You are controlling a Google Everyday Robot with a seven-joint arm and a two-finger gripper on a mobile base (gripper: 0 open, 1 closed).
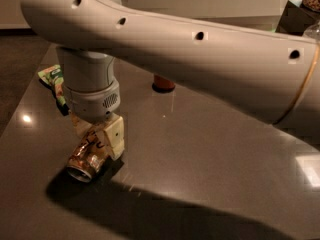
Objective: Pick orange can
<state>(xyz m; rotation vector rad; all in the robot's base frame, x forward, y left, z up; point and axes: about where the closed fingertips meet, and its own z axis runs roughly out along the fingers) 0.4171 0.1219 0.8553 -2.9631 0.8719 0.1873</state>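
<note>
Close to the left edge of the dark glossy table (215,149), open surface rightward, the pale two-finger gripper (98,134) closes around the lying, shiny orange-gold metal can (86,160).

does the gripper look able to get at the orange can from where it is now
Probably yes: the gripper is right down over the orange can, which lies on its side on the table, with nothing between them.

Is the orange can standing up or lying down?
Lying down. The orange can points its silver rim sideways, gripper closing around its other end.
</note>
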